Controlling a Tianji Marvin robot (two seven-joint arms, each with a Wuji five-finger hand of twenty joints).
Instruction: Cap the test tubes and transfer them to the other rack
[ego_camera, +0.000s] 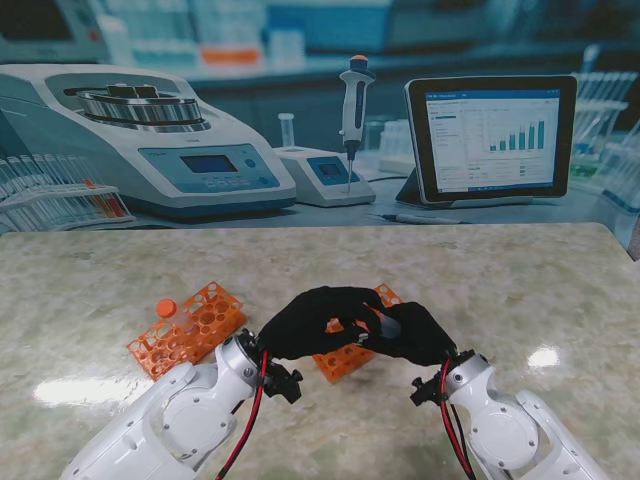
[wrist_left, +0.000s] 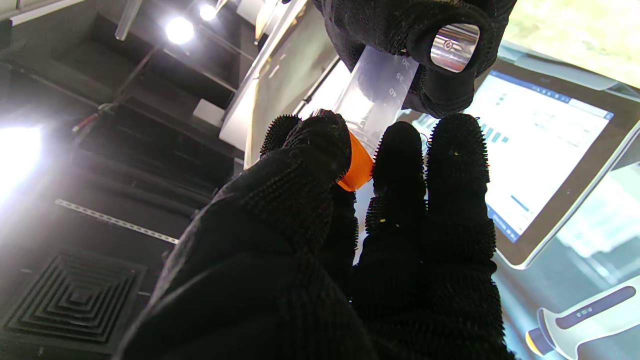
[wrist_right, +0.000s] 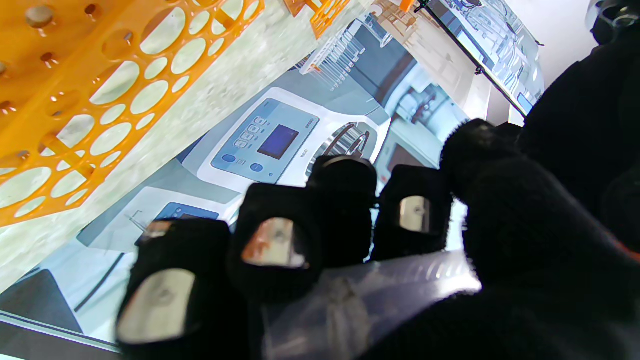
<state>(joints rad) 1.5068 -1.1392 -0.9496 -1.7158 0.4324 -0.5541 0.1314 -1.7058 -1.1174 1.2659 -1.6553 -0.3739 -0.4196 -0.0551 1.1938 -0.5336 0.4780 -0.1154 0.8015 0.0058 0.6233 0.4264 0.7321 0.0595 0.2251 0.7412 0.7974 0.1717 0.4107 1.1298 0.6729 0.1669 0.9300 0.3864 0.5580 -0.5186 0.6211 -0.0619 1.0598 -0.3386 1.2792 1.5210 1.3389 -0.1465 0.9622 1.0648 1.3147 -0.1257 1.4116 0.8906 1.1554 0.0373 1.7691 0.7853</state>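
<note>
Gripping tube (wrist_right: 380, 295), right hand (ego_camera: 408, 333)

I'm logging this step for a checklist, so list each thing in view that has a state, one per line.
Left hand: shut on the orange cap, fingers pinching it.
Right hand: shut on the test tube.
Orange cap: at the tube's mouth; whether seated, cannot tell.
Test tube: held off the table, clear.
Left rack: on the table, one capped tube standing in it.
Right rack: partly hidden by hands.

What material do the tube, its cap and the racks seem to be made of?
Tube: clear plastic, probably; see-through with printed numbers. Cap: opaque orange plastic, matte. Racks: orange plastic, perforated with round holes. None is certain from looks alone.
</note>
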